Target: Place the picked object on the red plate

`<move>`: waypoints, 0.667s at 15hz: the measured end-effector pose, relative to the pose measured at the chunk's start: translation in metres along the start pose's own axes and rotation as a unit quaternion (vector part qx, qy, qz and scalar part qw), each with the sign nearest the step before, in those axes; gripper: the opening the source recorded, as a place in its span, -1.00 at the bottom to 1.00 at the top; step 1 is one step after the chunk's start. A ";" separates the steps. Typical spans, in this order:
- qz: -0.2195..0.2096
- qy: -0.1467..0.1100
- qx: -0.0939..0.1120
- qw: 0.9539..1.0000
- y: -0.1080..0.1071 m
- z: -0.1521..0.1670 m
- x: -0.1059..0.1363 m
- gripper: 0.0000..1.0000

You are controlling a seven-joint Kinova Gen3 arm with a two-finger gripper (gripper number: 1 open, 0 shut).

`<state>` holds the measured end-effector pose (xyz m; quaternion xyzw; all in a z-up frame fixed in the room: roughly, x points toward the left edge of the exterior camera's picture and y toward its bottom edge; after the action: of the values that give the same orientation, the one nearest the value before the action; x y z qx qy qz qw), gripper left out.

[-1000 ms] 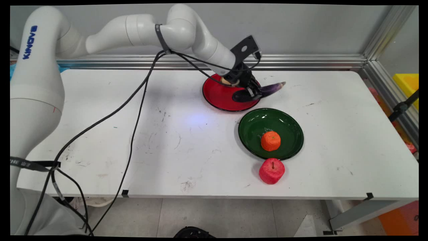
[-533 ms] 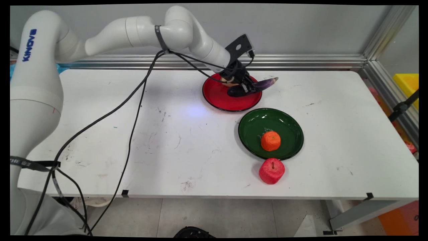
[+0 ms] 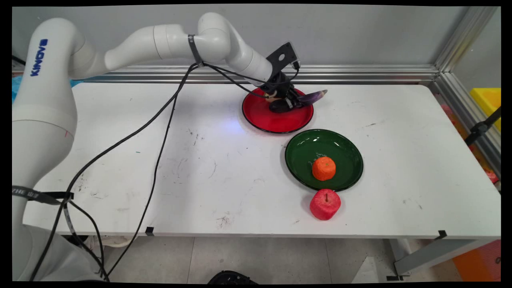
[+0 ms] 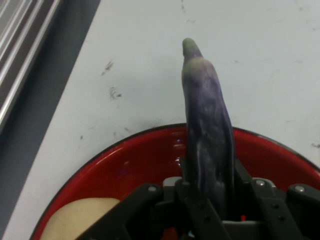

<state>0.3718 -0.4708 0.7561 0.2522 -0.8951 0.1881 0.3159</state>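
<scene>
The only clear lettering is the blue word KINOVA, running up the side of the large white arm link (image 3: pixel 40 60) at the left of the main view. A black strap (image 3: pixel 28 195) low on the arm carries small pale letters, too small to read. The hand view shows no writing

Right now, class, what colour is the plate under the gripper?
Red plate, seen best in the hand view.

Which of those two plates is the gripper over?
The red plate at the back; the gripper holds an eggplant above it. The green plate holds only an orange.
</scene>
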 end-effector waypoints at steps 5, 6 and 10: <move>0.002 -0.002 0.004 1.000 -0.006 0.004 -0.007 -1.00; 0.002 -0.002 0.005 1.000 -0.007 0.005 -0.008 -1.00; 0.003 -0.003 0.006 1.000 -0.009 0.006 -0.011 1.00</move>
<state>0.3815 -0.4767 0.7461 0.2519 -0.8956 0.1941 0.3111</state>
